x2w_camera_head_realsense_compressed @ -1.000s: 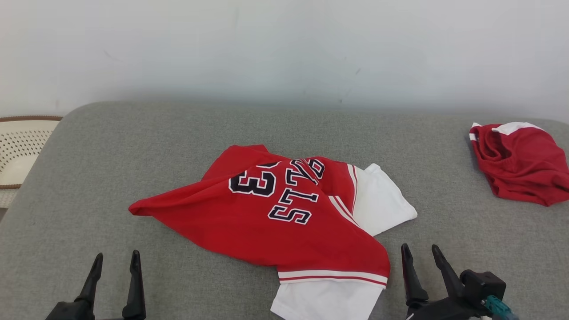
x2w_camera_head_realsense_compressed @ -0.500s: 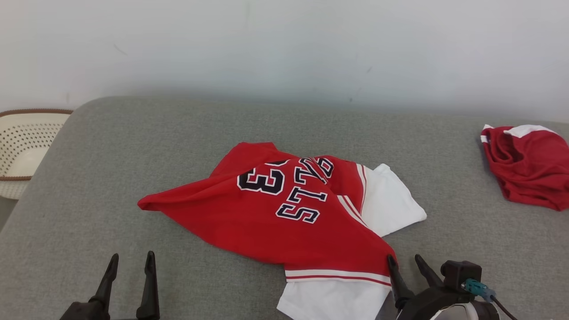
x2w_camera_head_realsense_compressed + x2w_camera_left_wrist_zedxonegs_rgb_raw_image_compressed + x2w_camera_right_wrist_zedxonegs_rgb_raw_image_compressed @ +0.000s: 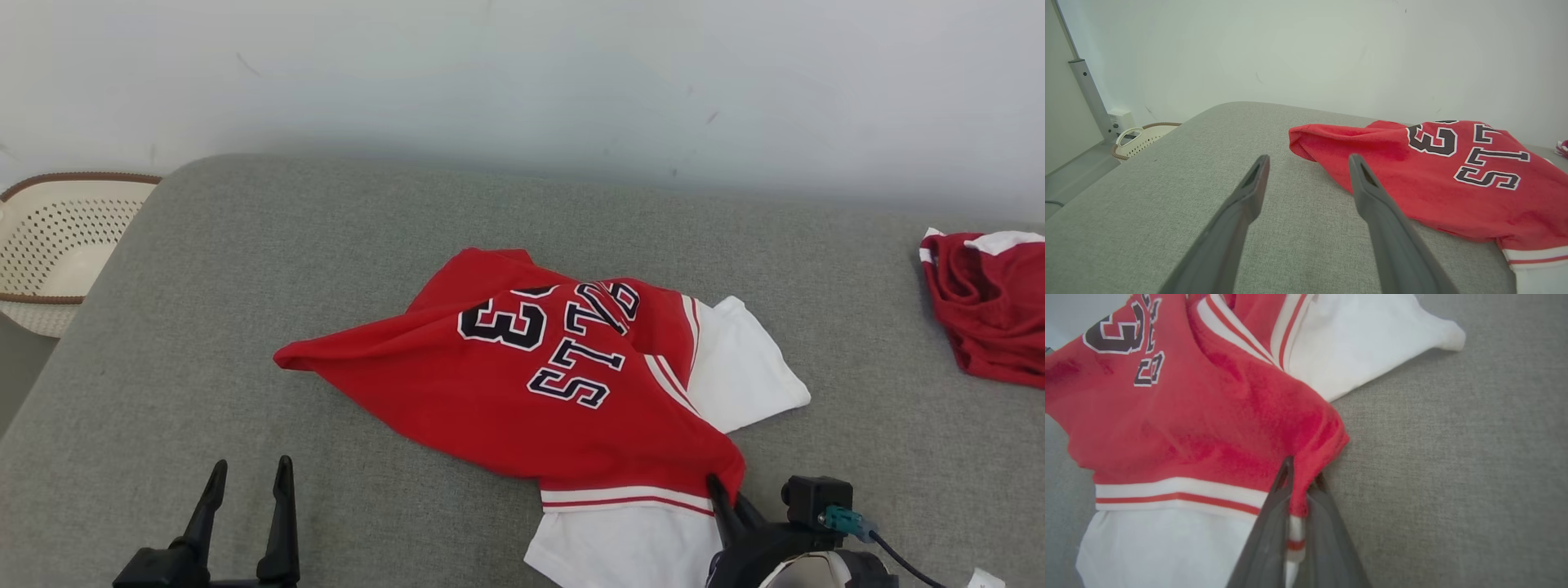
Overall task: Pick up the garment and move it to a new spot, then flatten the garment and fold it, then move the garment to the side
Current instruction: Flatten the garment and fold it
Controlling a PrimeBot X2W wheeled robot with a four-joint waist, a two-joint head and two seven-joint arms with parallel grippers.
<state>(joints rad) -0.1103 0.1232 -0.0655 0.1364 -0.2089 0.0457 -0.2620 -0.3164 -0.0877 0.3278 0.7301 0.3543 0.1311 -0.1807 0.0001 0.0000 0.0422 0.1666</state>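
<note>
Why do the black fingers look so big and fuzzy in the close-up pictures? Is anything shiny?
Left wrist view: the left gripper is right by the lens, so its fingers look huge and soft-edged, while the red shirt looks sharp. Right wrist view: the right gripper, pinching the shirt's edge, is blurred the same way. Head view: soft, even light, no glare.
</note>
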